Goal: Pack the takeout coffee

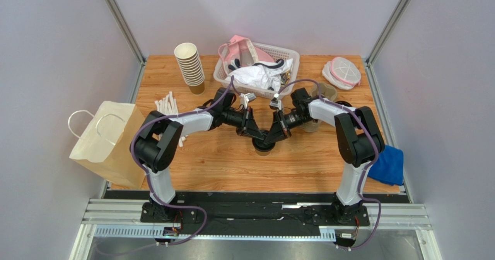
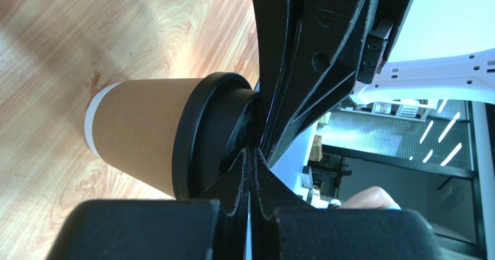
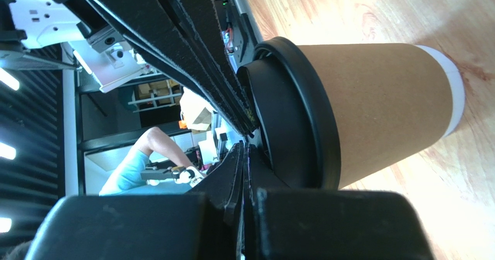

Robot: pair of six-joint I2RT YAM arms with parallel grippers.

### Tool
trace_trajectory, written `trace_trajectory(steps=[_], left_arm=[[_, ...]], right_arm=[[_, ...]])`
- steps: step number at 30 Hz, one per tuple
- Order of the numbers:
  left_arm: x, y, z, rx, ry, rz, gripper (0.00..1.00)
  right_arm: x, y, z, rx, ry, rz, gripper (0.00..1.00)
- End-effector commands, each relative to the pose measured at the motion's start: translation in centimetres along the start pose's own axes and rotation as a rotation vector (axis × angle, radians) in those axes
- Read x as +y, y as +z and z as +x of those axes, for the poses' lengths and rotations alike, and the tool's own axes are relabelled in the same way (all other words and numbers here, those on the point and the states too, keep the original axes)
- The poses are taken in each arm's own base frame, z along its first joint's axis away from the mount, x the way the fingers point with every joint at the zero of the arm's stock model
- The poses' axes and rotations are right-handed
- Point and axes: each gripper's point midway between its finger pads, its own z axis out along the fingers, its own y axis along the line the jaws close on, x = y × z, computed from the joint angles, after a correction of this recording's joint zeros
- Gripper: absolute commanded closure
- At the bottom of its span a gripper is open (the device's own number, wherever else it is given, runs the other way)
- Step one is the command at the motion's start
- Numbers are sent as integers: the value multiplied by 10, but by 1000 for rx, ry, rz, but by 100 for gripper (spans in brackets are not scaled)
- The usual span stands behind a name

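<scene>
One takeout coffee (image 2: 145,135), made of one brown paper cup and one black lid; one stack of lidless paper cups (image 1: 190,67), its cups nested too tightly to count for sure; one pulp cup (image 1: 323,90) carrier, half hidden; one paper bag (image 1: 107,141) with two handles; one white basket (image 1: 293,57), holding a jumble that cannot be counted; one bundle of white sticks (image 1: 167,104), their number unclear; one round pink-and-white mesh item (image 1: 343,73); one blue cloth (image 1: 388,164); two grippers, the left gripper (image 2: 254,155) and the right gripper (image 3: 244,148), each with two fingers.
</scene>
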Motion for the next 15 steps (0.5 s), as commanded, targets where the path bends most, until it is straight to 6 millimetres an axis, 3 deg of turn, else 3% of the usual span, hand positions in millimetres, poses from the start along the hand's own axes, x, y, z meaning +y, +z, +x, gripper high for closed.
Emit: trace_trajectory(steps=[1, 9, 15], left_arm=[[34, 4, 8, 8, -20, -119, 100], [58, 9, 15, 32, -105, -135, 100], [58, 9, 14, 36, -99, -119, 100]], right_arm=[[-55, 6, 15, 24, 29, 146, 100], [-80, 6, 13, 5, 44, 247, 100], [-79, 5, 10, -4, 43, 257, 100]])
